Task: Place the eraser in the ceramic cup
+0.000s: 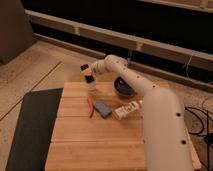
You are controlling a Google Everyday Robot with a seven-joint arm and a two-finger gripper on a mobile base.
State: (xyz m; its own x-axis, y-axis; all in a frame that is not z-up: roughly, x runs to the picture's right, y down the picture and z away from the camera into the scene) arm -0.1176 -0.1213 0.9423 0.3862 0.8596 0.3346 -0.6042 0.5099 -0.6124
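My gripper [88, 72] hangs over the far left corner of the wooden table [95, 145], at the end of the white arm that reaches in from the lower right. A small dark block, the eraser [84, 66], sits at its tip, and the gripper is open. Directly below stands the small cream-white ceramic cup [91, 84], upright near the table's back edge. The eraser is just above the cup's rim and slightly to its left.
A dark round bowl [125, 87] stands at the back right, under the arm. A red pen [90, 106], a flat blue block [102, 108] and a white tube [126, 110] lie mid-table. A dark mat [30, 130] lies on the floor to the left.
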